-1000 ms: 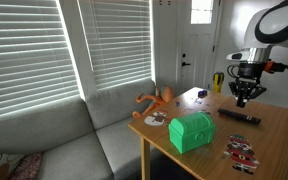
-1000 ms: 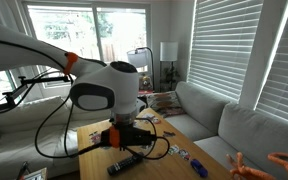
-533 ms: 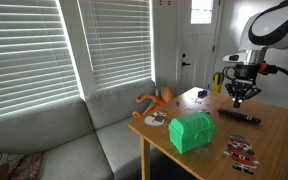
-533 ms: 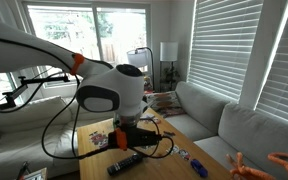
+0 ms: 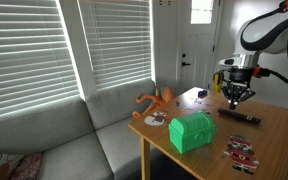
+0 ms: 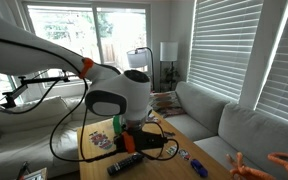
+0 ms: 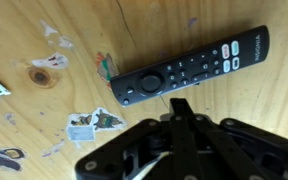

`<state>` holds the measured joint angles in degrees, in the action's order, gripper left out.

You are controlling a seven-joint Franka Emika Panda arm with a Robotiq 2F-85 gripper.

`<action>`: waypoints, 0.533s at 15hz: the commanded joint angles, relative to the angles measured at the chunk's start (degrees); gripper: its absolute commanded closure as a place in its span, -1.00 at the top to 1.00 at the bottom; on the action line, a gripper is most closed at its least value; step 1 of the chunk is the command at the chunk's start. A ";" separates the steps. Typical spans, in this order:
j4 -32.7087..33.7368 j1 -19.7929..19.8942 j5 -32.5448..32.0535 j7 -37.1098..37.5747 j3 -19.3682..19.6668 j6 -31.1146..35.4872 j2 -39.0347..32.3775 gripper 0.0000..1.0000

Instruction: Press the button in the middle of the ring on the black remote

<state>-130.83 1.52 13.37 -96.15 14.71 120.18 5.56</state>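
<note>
The black remote (image 7: 189,67) lies flat on the wooden table (image 7: 254,95), slanting across the wrist view. Its ring pad (image 7: 151,82) is near the left end. My gripper (image 7: 181,103) is shut and empty, its tip just below the remote's middle, to the right of the ring and apart from it. In an exterior view the gripper (image 5: 235,100) hangs above the remote (image 5: 239,116), behind the green chest (image 5: 191,131). In an exterior view the remote (image 6: 124,164) lies below the arm's wrist.
An orange toy (image 5: 156,100) lies at the table's edge by the sofa. Red-white-black patterned flat pieces (image 5: 241,152) lie near the front edge. Stickers (image 7: 96,122) and a knot (image 7: 44,76) mark the wood left of the remote. A sofa (image 5: 54,140) stands beside the table.
The arm has shifted sideways over the table, bringing the shut gripper closer above the remote. The remote has not moved.
</note>
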 commanded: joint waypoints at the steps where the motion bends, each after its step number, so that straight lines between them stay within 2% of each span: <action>1: 1.81 1.85 2.46 -3.36 -1.63 1.01 -2.60 -1.00; 8: 2.73 3.06 3.30 -4.53 -3.07 1.69 -4.73 -1.00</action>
<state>-129.43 3.01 14.51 -98.06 13.08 121.45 2.37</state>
